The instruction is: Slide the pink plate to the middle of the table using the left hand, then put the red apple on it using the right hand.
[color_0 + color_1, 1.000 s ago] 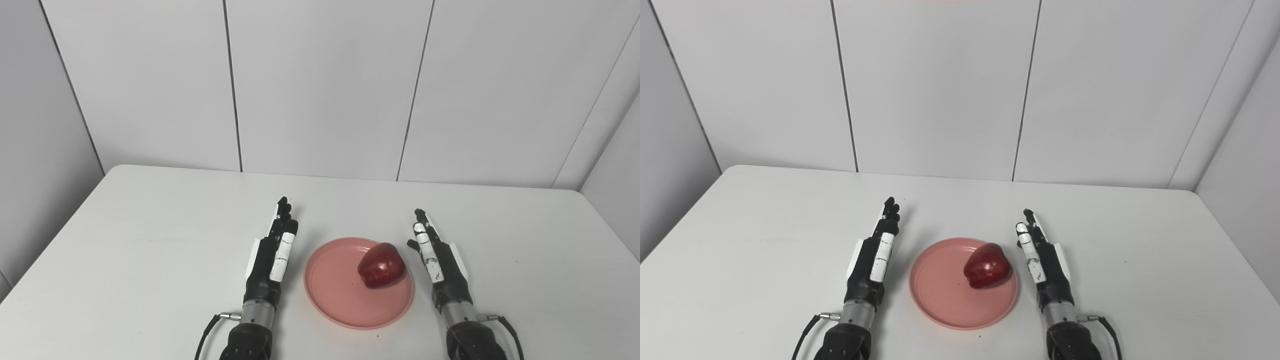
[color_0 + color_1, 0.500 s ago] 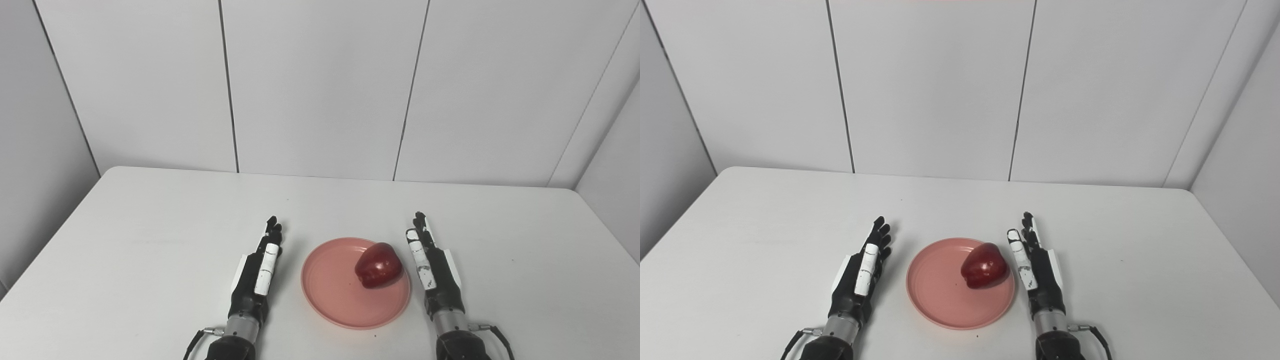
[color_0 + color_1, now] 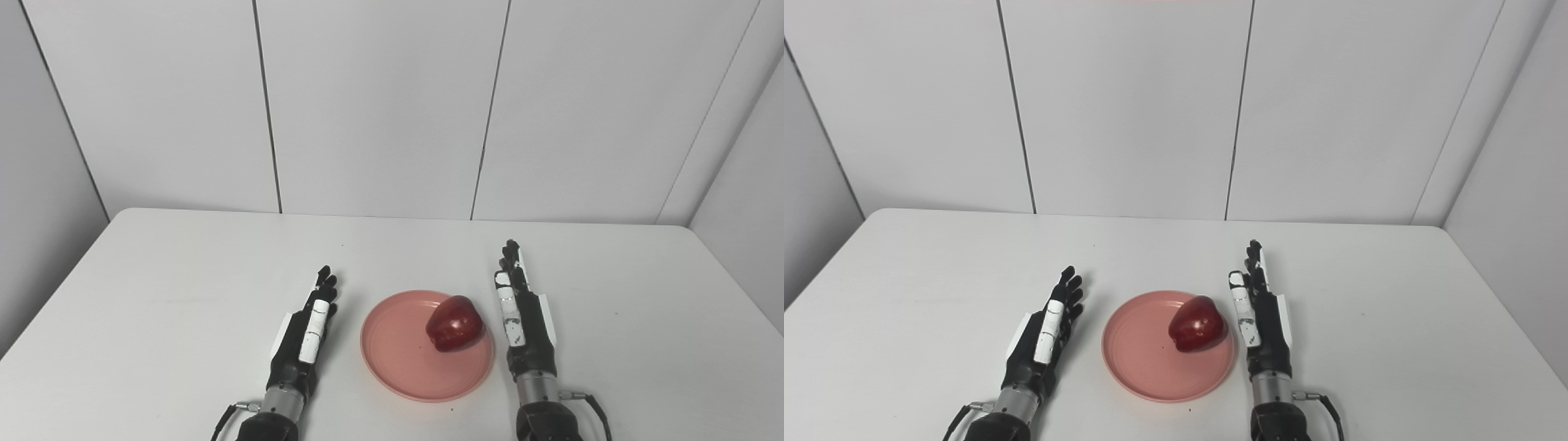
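Observation:
The pink plate [image 3: 398,361] lies on the white table near the middle front. The red apple [image 3: 454,323] rests on the plate's right part, lying on its side. My left hand [image 3: 304,337] is open with fingers straight, just left of the plate and apart from it. My right hand [image 3: 522,321] is open with fingers straight, just right of the plate, close to the apple but not holding it. Both hands also show in the right eye view, the left hand [image 3: 1044,334] and the right hand [image 3: 1258,318].
The white table [image 3: 153,288] reaches to grey wall panels at the back and sides. Nothing else stands on it. Cables hang from both wrists at the bottom edge.
The camera has shifted, moving the scene slightly left in the picture. My left hand has drawn back toward me and away from the plate. My right hand stays beside the apple.

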You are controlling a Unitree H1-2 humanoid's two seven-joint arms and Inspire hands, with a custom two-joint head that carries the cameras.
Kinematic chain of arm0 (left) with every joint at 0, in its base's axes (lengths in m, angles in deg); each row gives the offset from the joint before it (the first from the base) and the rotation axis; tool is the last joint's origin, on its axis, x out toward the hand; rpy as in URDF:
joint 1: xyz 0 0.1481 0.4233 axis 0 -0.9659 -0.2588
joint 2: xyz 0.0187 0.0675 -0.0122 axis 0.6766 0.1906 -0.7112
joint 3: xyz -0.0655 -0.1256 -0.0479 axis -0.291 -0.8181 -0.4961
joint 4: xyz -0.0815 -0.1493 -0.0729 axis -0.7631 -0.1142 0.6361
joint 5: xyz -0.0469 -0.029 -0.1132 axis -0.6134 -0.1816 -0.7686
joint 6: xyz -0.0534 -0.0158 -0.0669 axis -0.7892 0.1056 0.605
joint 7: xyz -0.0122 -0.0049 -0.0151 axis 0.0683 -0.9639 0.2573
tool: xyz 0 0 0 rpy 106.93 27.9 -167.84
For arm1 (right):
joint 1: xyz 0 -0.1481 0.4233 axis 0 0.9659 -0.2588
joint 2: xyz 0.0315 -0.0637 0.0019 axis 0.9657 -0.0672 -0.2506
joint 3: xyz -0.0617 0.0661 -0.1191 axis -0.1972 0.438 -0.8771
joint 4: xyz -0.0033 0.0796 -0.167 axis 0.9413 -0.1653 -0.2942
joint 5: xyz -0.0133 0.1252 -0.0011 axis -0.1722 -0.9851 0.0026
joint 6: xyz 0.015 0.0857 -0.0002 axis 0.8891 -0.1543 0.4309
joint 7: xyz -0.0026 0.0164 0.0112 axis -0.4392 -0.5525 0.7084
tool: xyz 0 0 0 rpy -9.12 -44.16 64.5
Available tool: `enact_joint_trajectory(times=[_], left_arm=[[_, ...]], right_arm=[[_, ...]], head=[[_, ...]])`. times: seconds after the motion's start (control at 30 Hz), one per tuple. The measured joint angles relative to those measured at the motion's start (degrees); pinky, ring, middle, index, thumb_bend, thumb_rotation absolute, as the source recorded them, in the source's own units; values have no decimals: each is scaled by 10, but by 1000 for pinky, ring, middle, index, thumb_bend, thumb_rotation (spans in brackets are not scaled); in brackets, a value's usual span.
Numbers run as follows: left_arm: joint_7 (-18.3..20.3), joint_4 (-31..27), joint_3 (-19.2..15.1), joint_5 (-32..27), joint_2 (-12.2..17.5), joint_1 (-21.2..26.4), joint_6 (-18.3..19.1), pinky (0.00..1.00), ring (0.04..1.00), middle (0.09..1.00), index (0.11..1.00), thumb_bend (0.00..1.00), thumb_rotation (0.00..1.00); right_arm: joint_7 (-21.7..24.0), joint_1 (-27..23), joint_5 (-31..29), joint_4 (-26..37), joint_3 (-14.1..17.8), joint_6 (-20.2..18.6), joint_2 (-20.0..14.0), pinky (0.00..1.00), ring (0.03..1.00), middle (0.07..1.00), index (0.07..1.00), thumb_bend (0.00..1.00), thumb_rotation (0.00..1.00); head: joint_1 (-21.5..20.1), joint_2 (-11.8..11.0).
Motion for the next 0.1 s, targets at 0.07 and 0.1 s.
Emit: enact_joint_trajectory(times=[0.07, 0.1], left_arm=[[-1, 1, 0, 0, -1, 0, -1, 1000, 1000, 1000, 1000, 833, 1000], [-1, 1, 0, 0, -1, 0, -1, 1000, 1000, 1000, 1000, 835, 1000]], right_arm=[[3, 0, -8, 0, 1, 0, 0, 1000, 1000, 1000, 1000, 818, 1000], [6, 0, -14, 0, 1, 0, 0, 1000, 1000, 1000, 1000, 813, 1000]], head=[[0, 0], [0, 0]])
